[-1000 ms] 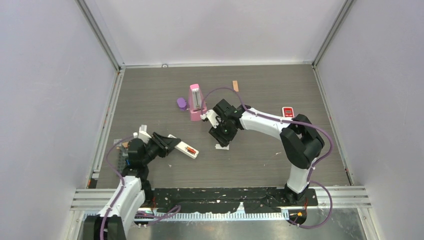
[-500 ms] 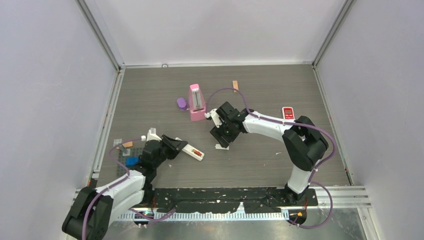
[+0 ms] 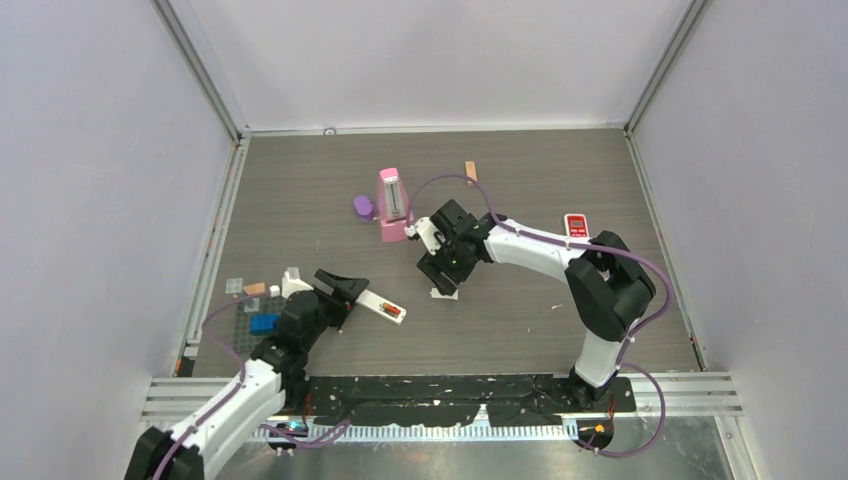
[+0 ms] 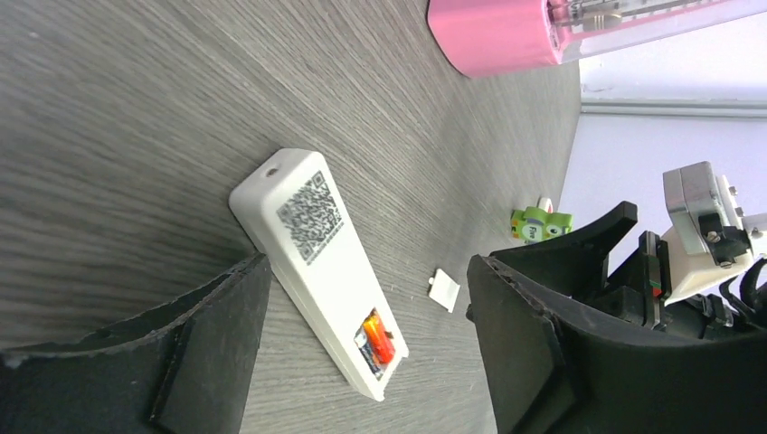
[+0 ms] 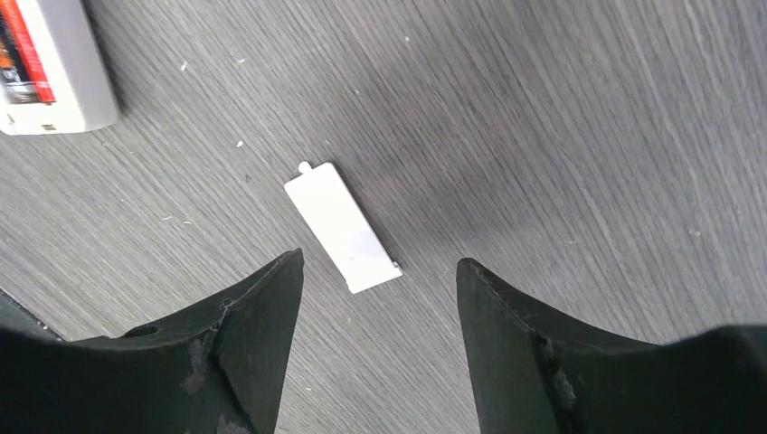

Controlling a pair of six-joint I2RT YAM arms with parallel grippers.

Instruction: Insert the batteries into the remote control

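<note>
The white remote control (image 3: 378, 304) lies flat on the table, its back up with a QR label (image 4: 310, 215). Its open compartment holds the batteries (image 4: 378, 337), one red-orange beside a dark one, also visible as batteries (image 5: 23, 54) at the top left corner of the right wrist view. My left gripper (image 3: 352, 296) is open, its jaws either side of the remote's near end (image 4: 369, 262). The small white battery cover (image 5: 344, 226) lies loose on the table (image 3: 443, 293). Just above it, my right gripper (image 5: 378, 260) is open and holds nothing.
A pink metronome-like object (image 3: 392, 205) and a purple piece (image 3: 363, 207) stand behind the remote. A small red device (image 3: 575, 224) lies at the right, an orange strip (image 3: 470, 171) farther back. A blue block (image 3: 263, 322) sits on a grey plate at the left edge.
My left gripper has opened and let go of the remote, which now rests on the table. The left arm has lowered toward the near edge. My right gripper has widened slightly over the cover.
</note>
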